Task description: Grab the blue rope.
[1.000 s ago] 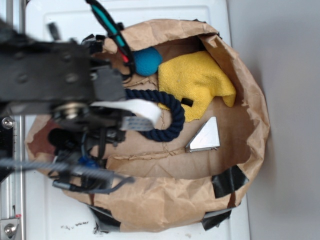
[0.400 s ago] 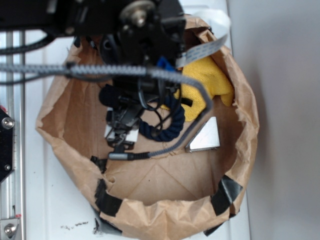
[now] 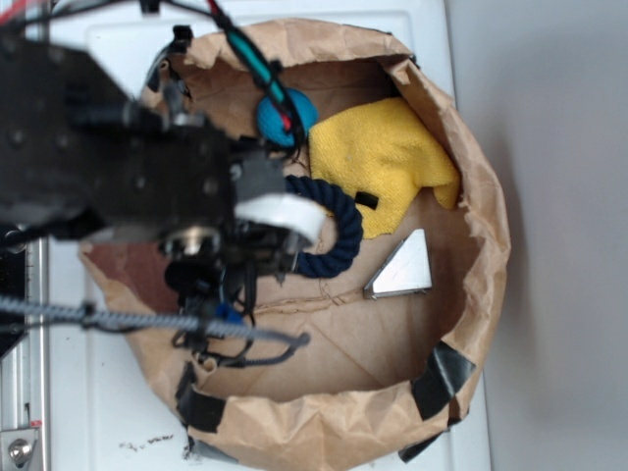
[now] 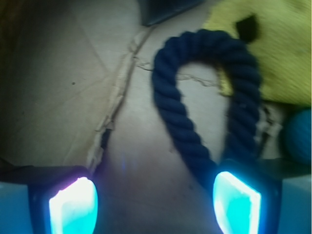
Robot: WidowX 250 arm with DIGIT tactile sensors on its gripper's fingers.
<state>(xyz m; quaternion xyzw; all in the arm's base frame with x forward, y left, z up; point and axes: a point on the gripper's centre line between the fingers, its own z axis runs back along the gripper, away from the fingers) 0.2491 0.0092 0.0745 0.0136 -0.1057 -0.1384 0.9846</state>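
Table (image 3: 294, 25): white, carries the paper bag.
Paper bag (image 3: 324, 412): brown, rolled open, holds all items.
Cloth (image 3: 388, 162): yellow, beside the rope's bend.
Blue rope (image 4: 204, 87): U-shaped on the bag floor, one leg touching the right pad.
Fingers (image 4: 236, 202): spread apart, released, empty.
Ball (image 3: 299, 113): teal, near the cloth.

A crumpled brown paper bag (image 3: 496, 245), its rim rolled down and patched with black tape (image 3: 439, 380), forms a shallow nest on a white surface (image 3: 118, 432). Inside it, a yellow towel (image 3: 388, 162) lies beyond the claw and off to one side, a small black tag (image 4: 247, 27) on its edge. A teal-blue ball (image 3: 286, 114) sits just beside the towel. A shiny silver triangular wedge (image 3: 402, 267) rests on the bag floor, apart from the towel.
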